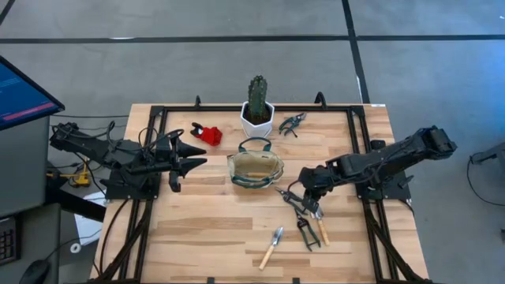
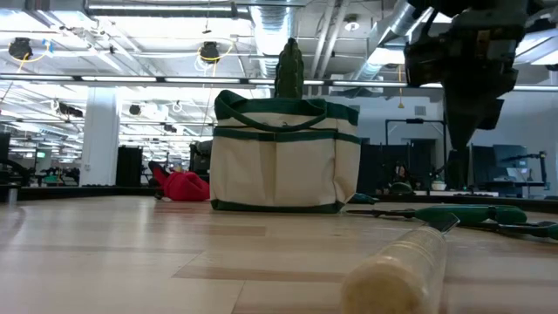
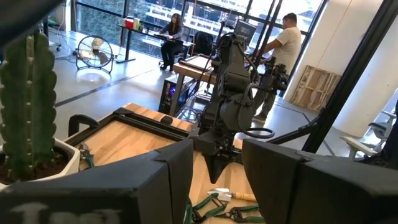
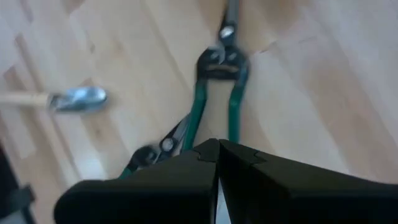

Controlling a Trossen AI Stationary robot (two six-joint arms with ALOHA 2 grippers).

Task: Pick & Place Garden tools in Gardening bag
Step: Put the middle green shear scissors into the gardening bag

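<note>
The cream gardening bag (image 1: 255,168) with green trim stands upright mid-table, its mouth open. Right of it lie garden tools: green-handled shears (image 4: 217,81), a second green-handled pair (image 1: 308,233), a wooden-handled tool (image 1: 321,229) and a trowel (image 1: 272,247). My right gripper (image 4: 217,154) is shut, pointing down. It hangs above the shears' handles, clear of the table in the low view (image 2: 466,131). A red piece (image 1: 207,134) and dark shears (image 1: 292,123) lie at the back. My left gripper (image 1: 196,155) waits open and level, left of the bag.
A green cactus in a white pot (image 1: 257,110) stands just behind the bag. A dark frame (image 1: 158,118) runs along the table's edges. Bare wood lies along the near left (image 1: 197,237). People work at desks in the room beyond.
</note>
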